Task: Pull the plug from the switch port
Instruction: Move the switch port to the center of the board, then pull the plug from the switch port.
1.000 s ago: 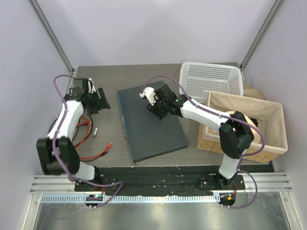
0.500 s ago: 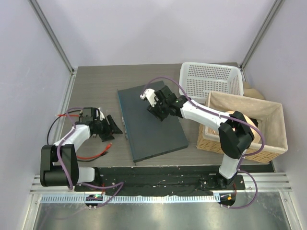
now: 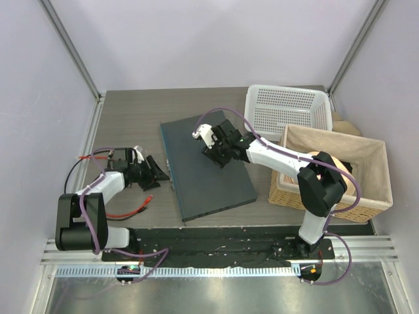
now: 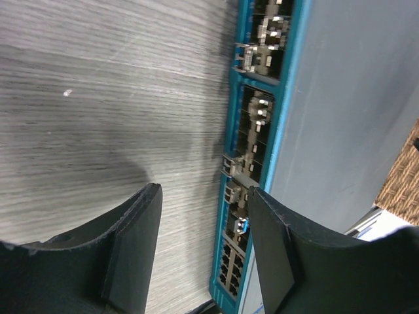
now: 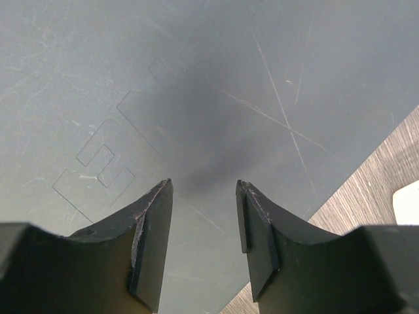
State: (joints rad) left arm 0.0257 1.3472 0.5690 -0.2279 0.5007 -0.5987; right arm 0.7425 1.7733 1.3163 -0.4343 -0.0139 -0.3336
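The switch (image 3: pixel 206 167) is a flat dark slate-grey box lying mid-table. Its teal front edge (image 4: pixel 252 150) with rows of small sockets faces left. A small plug with a blue glint (image 4: pixel 241 224) sits in one socket, just beside my left gripper's right finger (image 4: pixel 272 255). My left gripper (image 3: pixel 160 171) is low on the table at that edge, open and empty, and in the left wrist view (image 4: pixel 203 193) the jaws stand wide apart. My right gripper (image 3: pixel 215 156) is open and empty just above the switch's top face (image 5: pixel 216 85).
Red cables (image 3: pixel 127 212) lie on the table left of the switch, behind my left arm. A white perforated basket (image 3: pixel 287 111) stands at the back right, and a wicker basket (image 3: pixel 340 170) is in front of it, right of the switch.
My left arm has swung from the back left of the table down to the switch's left edge, then crept slightly closer. My right gripper has barely moved.
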